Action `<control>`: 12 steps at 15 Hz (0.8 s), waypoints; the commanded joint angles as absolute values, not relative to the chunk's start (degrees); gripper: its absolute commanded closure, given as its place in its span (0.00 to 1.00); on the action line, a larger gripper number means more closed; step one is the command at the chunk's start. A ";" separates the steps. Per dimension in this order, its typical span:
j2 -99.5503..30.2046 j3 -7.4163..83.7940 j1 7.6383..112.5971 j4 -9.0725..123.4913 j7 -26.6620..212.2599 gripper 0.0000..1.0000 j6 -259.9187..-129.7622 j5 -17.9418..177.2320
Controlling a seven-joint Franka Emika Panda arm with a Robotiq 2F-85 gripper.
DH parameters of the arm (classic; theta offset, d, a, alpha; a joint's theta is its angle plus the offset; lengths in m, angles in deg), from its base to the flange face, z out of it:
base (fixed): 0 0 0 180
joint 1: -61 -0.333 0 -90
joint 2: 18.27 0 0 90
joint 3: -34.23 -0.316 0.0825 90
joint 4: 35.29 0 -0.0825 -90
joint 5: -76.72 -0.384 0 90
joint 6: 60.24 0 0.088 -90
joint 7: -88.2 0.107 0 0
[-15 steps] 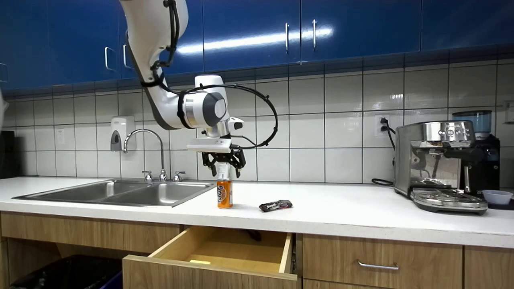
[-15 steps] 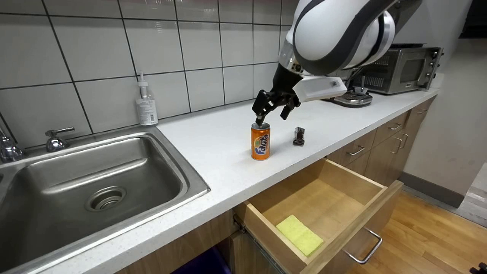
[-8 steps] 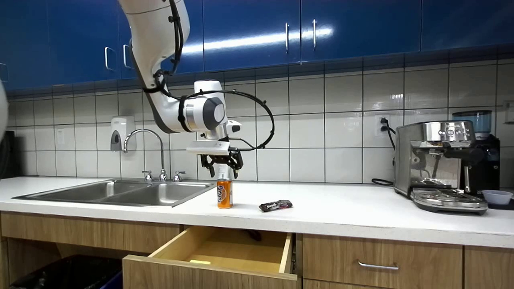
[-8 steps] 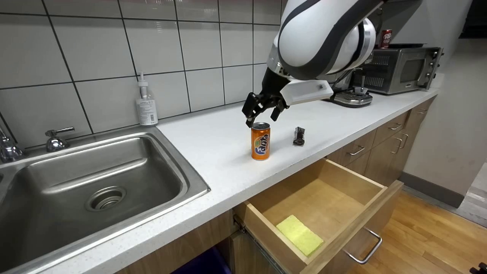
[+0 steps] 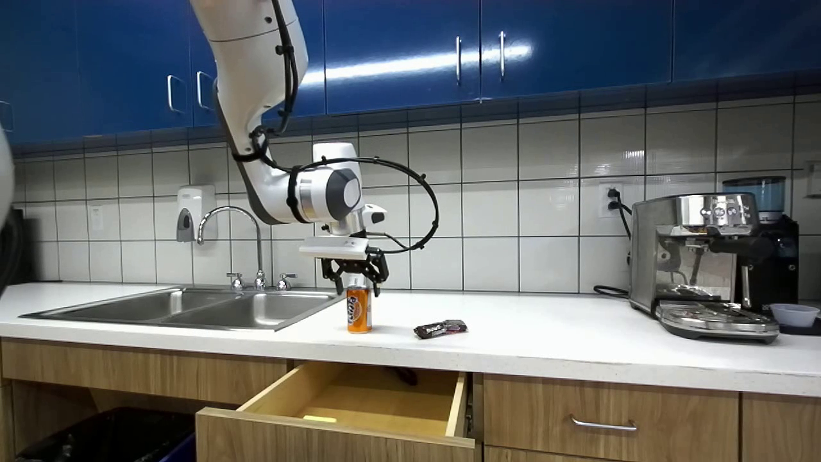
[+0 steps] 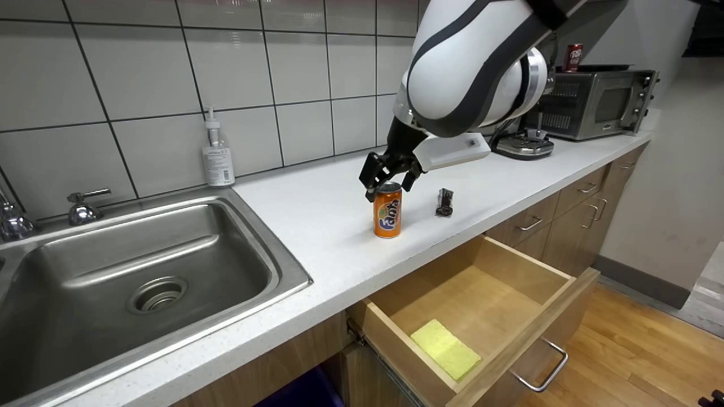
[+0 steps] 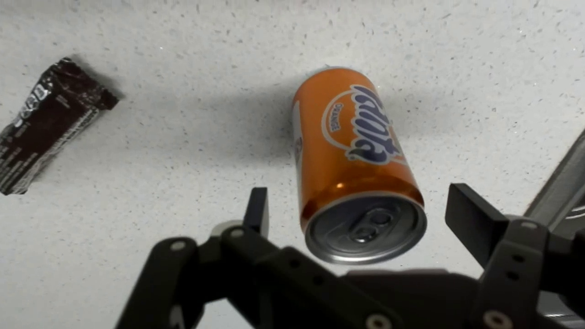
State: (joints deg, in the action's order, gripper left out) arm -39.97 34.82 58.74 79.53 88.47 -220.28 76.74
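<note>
"First, the wrist view — how about the tool (image 7: 358,212)?"

"Released. Fingers (image 7: 257,210) spread wide, to either side of an orange can (image 7: 352,132), with a gap showing both ways."

"And the can's place?"

"Upright on the speckled table (image 7: 192,41), top end toward the camera. Well off to the left, a dark wrapped snack bar (image 7: 50,119); at the right edge, a strip of metal (image 7: 562,187)."

"Next, in an exterior view?"

"Hanging from a white arm (image 5: 256,83), tips about level with the can's rim. To the left, a sink (image 5: 247,313) with a curved tap (image 5: 260,256); well apart on the right, a coffee machine (image 5: 705,256). Under the table's edge, a wooden drawer (image 5: 333,441), pulled out."

"And inside?"

"In an exterior view — a flat yellow sponge (image 6: 445,349), lying near the front, by one side wall. Back on the table there, the snack bar near the can but apart from it. At the sink's back corner, a soap bottle (image 6: 218,161); toward the far end, an oven (image 6: 602,104) with a red can (image 6: 573,56) on top."
</note>
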 commanded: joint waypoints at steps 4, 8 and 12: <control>-42.62 34.84 58.79 76.03 89.04 0.00 -218.61 77.41; -43.71 34.88 58.66 75.06 88.98 0.00 -218.52 77.57; -43.60 34.71 58.67 75.09 88.71 0.00 -217.76 77.54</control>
State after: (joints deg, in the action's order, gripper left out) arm -43.28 34.81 58.72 76.84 88.47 -220.10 76.74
